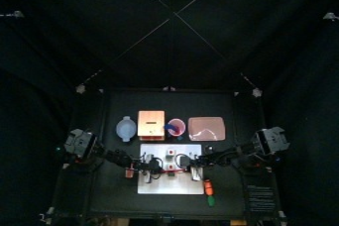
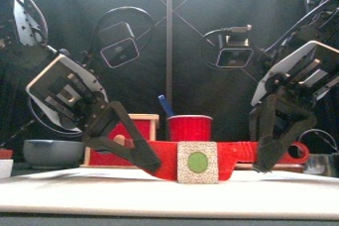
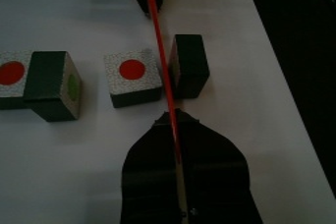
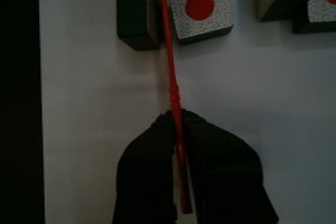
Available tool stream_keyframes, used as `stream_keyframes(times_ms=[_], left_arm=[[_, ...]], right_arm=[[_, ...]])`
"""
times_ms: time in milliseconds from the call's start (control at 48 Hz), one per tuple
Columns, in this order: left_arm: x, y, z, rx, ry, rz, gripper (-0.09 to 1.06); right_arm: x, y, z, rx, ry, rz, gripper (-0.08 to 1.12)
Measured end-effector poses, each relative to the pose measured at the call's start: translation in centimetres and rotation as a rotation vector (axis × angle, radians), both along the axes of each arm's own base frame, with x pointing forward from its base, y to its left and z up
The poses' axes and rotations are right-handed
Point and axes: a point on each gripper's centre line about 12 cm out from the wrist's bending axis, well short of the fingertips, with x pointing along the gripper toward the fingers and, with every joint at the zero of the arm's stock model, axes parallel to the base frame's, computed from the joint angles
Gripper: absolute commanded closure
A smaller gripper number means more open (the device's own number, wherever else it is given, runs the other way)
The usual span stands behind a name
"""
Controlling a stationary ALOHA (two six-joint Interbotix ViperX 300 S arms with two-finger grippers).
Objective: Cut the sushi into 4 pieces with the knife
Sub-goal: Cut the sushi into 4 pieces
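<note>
You've got the red knife (image 3: 157,31) pinned at both ends: the left gripper (image 3: 172,122) and the right gripper (image 4: 174,120) each have their jaws squeezed shut on it, with the blade stretched across between them. The sushi pieces sit on the white cutting board (image 3: 79,169) on either side of that blade, between the two grippers. From the left wrist, the blade runs down the gap between a dark green block (image 3: 188,66) and a red-dot piece (image 3: 132,78), just past the jaw tips. A second piece (image 3: 46,83) lies slightly apart.
</note>
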Motion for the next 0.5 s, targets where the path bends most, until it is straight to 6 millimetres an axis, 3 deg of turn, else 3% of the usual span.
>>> stream_keyframes(times_ms=[500], left_arm=[[0.1, -0.9, 0.6, -0.006, -0.005, -0.023, 0.80]], right_arm=[[0.3, 1.2, 0.2, 0.003, 0.000, 0.035, 0.99]])
